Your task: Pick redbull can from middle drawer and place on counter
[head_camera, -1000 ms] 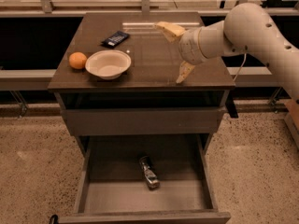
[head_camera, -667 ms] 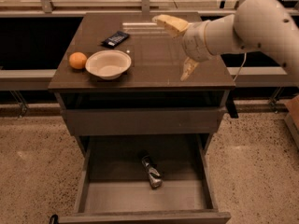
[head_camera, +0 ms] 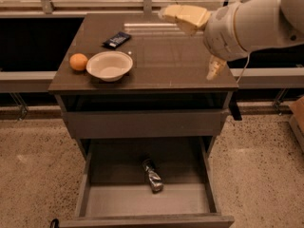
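The redbull can (head_camera: 153,175) lies on its side on the grey floor of the open middle drawer (head_camera: 118,199), near the centre. The counter (head_camera: 161,56) is the glossy dark brown slab on top of the cabinet. My gripper (head_camera: 188,43) hangs above the counter's right half, far above the can. Its cream fingers are spread wide and hold nothing: one finger (head_camera: 183,15) points left over the back of the slab, the other (head_camera: 214,68) points down at the right edge.
A white bowl (head_camera: 109,65), an orange (head_camera: 78,61) and a flat dark packet (head_camera: 117,40) sit on the counter's left half. The shallower top drawer (head_camera: 142,122) is closed above the open one. A metal rail runs behind the cabinet. Speckled floor lies on both sides.
My arm and gripper have shifted to the right over the counter. The can, the drawer and the things on the counter have not moved.
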You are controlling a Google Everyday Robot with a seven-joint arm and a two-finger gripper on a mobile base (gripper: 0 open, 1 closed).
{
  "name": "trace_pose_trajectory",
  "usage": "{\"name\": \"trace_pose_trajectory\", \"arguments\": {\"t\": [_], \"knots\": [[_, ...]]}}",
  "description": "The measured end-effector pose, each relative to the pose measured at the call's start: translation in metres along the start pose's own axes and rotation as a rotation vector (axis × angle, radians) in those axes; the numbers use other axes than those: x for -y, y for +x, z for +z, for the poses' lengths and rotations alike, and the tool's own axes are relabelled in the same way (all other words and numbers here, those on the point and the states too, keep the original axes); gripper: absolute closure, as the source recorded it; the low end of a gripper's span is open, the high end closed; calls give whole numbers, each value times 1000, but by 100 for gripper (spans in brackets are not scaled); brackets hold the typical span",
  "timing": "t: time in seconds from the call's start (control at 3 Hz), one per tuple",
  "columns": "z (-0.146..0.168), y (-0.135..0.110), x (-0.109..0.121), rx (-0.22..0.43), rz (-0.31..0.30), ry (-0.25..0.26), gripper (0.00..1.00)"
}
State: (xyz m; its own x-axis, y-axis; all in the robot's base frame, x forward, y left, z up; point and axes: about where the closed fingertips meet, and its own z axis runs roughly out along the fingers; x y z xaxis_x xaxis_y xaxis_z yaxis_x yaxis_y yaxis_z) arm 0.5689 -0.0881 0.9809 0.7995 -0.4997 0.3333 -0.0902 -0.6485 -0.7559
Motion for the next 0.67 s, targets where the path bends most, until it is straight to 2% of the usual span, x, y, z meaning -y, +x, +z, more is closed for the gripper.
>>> {"name": "trace_pose_trajectory", "arguments": {"t": [0.33,0.67], "knots": [[-3,-8,-4,-3,-13,-30,0],[19,-25,-14,95,-52,-100,0]]}}
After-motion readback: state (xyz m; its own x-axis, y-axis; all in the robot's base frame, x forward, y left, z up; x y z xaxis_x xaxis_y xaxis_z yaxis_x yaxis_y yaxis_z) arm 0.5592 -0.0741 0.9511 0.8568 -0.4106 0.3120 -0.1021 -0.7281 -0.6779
